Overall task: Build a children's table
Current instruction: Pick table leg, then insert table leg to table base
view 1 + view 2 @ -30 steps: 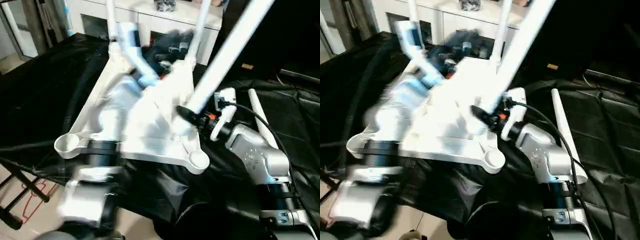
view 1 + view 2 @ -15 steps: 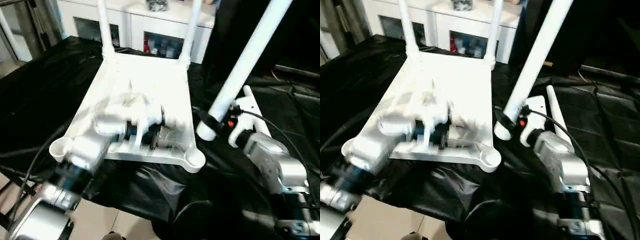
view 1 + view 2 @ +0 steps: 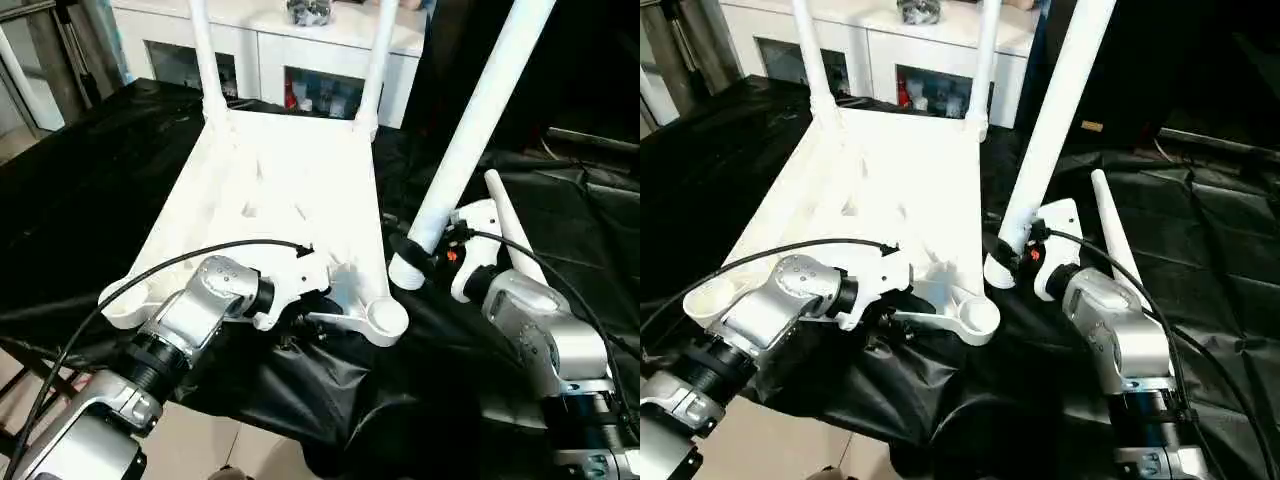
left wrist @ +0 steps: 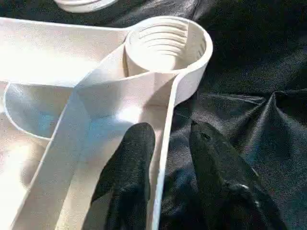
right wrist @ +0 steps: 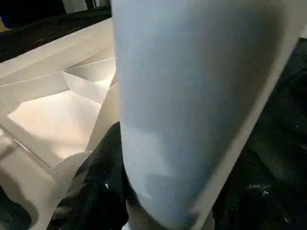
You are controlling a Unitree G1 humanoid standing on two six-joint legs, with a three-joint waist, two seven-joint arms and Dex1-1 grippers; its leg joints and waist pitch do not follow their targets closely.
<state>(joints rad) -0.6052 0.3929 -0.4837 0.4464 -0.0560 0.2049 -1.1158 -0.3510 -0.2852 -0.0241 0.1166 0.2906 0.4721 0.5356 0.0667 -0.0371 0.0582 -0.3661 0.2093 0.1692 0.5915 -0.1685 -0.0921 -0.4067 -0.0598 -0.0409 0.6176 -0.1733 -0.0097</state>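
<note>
The upturned tabletop (image 3: 280, 190) lies ribs-up on the black-draped counter (image 3: 90, 160), and the left gripper (image 4: 165, 143) straddles its near rim, one finger inside and one outside, narrowly parted around the thin wall, probably to pin the top down. Just ahead of that gripper sits an empty corner socket (image 4: 165, 45). The right gripper (image 3: 420, 248) is clamped on a tube leg (image 3: 470, 130), held upright just beside that socket, seemingly ready to go in.
</note>
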